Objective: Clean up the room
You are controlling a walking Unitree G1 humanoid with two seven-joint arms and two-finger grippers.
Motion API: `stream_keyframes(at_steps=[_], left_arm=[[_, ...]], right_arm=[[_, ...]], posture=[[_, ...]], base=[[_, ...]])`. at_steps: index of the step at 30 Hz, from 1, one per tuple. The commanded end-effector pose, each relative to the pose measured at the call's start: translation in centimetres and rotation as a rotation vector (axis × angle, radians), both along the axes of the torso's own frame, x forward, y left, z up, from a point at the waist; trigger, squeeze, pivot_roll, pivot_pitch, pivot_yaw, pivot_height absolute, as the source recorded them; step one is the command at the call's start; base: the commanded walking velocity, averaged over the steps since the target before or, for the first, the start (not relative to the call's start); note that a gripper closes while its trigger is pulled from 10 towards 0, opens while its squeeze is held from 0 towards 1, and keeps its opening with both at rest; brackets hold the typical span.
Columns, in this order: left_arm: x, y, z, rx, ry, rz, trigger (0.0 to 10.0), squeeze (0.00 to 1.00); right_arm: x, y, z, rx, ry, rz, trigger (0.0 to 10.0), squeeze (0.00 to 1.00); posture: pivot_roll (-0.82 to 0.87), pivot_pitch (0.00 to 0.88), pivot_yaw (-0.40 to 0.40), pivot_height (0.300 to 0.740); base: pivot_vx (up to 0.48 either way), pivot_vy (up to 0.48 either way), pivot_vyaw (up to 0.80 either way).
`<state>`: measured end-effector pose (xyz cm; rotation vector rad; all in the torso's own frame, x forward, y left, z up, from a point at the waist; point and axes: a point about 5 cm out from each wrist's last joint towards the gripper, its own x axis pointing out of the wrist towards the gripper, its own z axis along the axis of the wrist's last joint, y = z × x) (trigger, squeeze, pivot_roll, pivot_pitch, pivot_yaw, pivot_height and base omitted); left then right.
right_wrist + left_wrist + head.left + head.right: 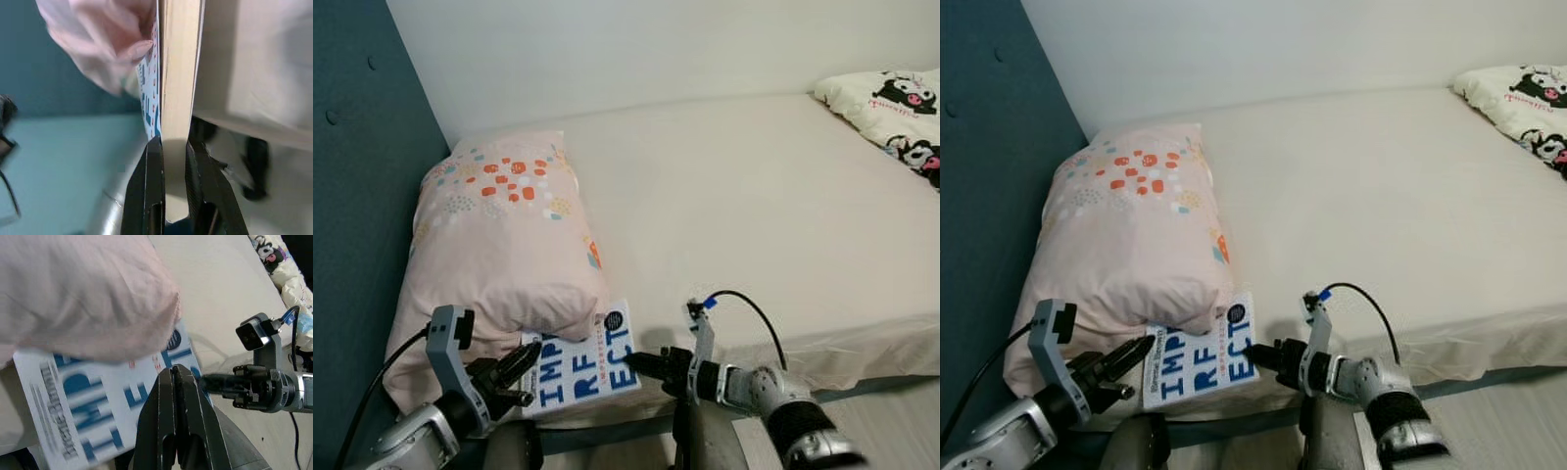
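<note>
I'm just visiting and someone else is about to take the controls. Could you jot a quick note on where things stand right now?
Right pincer: shut on the book, gripping its edge at the near side of the bed.
Left pincer: shut, empty, tips by the book's other side.
The book lies flat, its far end tucked under the pink pillow.
Done: book gripped.
Left: pull it free and put it away. A cartoon-print pillow sits at the far right corner.

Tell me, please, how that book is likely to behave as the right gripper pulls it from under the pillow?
The book probably stays fairly stiff: the right gripper pinches a thick page block. The pillow rests on its top edge, so expect drag, and its smooth cover might slip.
</note>
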<state>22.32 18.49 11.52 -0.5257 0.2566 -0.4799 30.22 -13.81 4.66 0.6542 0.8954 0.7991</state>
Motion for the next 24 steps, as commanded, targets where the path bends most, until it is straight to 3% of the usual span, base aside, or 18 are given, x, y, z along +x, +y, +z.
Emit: stream_keyframes(at_steps=[1,5,14,18,20,24], left_arm=[[-0.3,-0.3,-0.3,-0.004,0.021,-0.001,10.0,0.00],[-0.2,-0.6,-0.3,-0.006,0.018,0.001,10.0,0.00],[0.0,-0.5,-0.3,0.000,0.002,0.020,10.0,0.00],[0.0,-0.4,-0.2,0.007,-0.002,0.026,10.0,0.00],[0.0,-0.2,-0.1,0.019,-0.009,0.026,10.0,0.00],[0.0,-0.2,0.0,0.039,-0.018,0.016,10.0,0.00]], right_arm=[[-0.4,-0.4,-0.8,-0.061,0.014,0.021,0.0,0.00],[0.1,-1.5,-1.3,-0.153,-0.014,-0.072,0.0,0.00],[0.9,-1.5,-1.4,-0.154,-0.122,-0.189,0.0,0.00],[1.2,-0.5,-1.3,-0.089,-0.144,-0.233,0.0,0.00],[1.4,1.2,-1.2,0.004,-0.116,-0.292,0.0,0.00],[1.4,2.7,-1.2,0.073,-0.073,-0.334,0.0,0.00]], posture=[[0.01,0.209,-0.010,0.587],[0.01,0.211,-0.011,0.587],[0.00,0.215,-0.008,0.587],[0.00,0.216,-0.008,0.587],[0.01,0.223,-0.008,0.587],[0.01,0.221,-0.010,0.587]], base=[[0.000,0.000,0.00],[0.000,0.000,0.00],[0.000,0.000,0.00],[0.000,0.000,0.00],[0.000,0.000,0.00],[0.000,0.000,0.00]])
